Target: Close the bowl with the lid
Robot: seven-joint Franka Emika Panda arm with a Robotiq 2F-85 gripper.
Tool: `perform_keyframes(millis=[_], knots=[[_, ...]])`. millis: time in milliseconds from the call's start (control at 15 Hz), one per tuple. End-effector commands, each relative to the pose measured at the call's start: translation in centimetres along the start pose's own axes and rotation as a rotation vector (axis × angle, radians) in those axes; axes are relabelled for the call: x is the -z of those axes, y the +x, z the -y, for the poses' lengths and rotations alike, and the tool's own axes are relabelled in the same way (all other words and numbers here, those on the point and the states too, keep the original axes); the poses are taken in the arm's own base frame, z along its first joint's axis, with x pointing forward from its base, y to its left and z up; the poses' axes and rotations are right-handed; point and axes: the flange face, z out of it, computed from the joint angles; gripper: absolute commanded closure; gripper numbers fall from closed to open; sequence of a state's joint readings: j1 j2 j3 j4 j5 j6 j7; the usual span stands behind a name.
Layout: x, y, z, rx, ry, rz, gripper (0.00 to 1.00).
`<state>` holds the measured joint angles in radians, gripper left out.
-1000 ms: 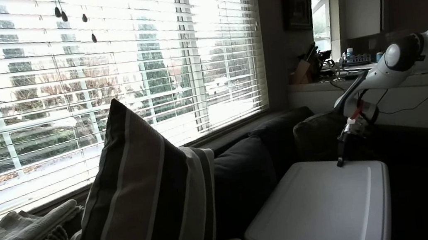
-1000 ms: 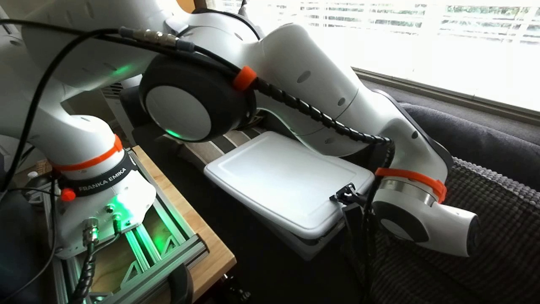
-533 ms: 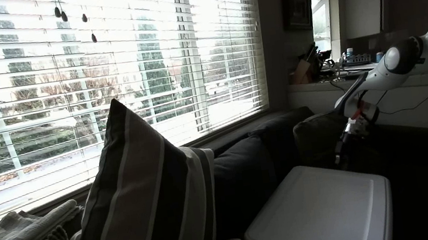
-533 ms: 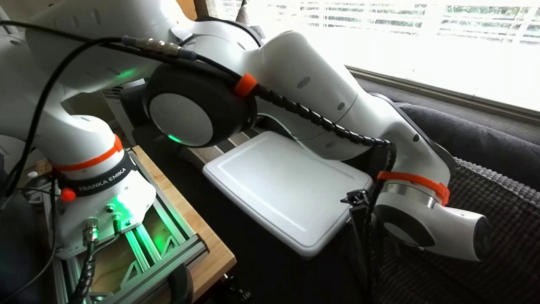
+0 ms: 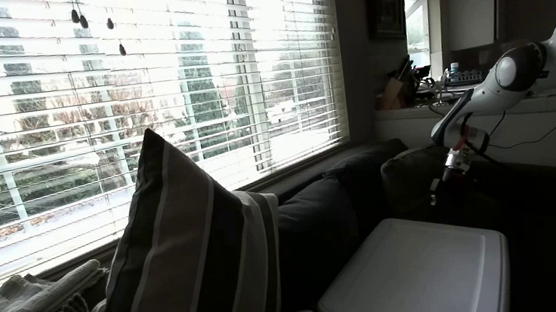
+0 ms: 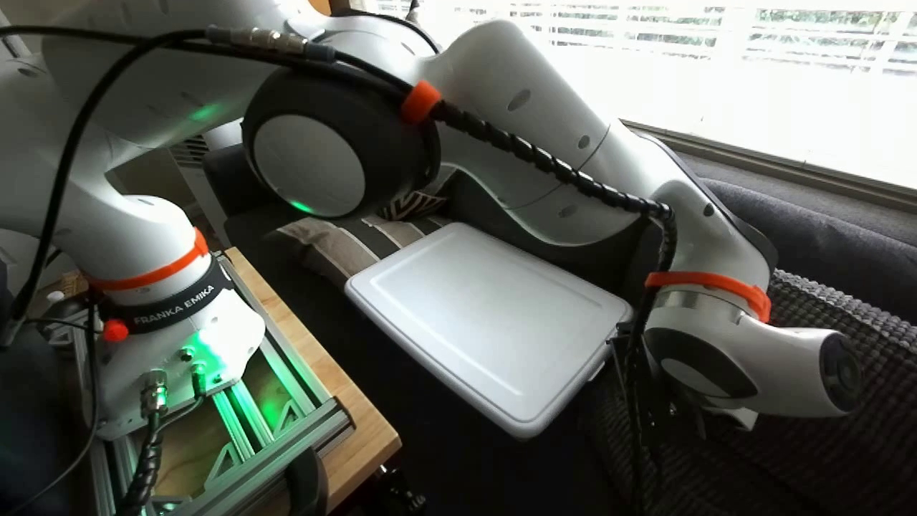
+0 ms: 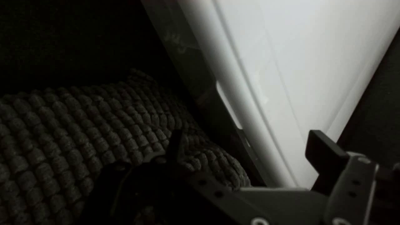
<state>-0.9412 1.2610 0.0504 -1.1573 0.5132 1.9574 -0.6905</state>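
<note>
We found the gripper (image 7: pixel 245 140) spread wide, pinching nothing. Below it lay nubby grey fabric (image 7: pixel 93 125). Just beyond the tool sat the white lid (image 7: pixel 300 68), atop a storage bin (image 7: pixel 187 59), which we took for the task's container. A short end faced the tool, and the long axis ran away from it. In an exterior view, a gap separated tool and lid (image 5: pixel 414 273). The arm (image 6: pixel 530 107) reached out from its base (image 6: pixel 150 355) and sloped down, holding the tool tilted. We judged the lid seated; the next move likely called for withdrawal, or one confirming press along that end.
</note>
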Motion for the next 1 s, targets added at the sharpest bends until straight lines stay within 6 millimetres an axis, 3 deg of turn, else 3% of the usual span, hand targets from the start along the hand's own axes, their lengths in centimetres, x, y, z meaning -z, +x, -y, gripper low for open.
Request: perform_keyframes(millis=[0,333,600,667,933], knots=[[0.3,-1.9,3.5,-0.156,-0.091,0.029,0.00],[0.0,-4.7,8.1,-0.383,-0.155,0.073,0.00],[-0.3,-6.4,11.2,-0.466,-0.252,-0.045,0.00],[-0.4,-4.0,9.6,-0.429,-0.204,-0.009,0.00],[-0.6,-5.4,11.3,-0.440,-0.243,-0.030,0.00]])
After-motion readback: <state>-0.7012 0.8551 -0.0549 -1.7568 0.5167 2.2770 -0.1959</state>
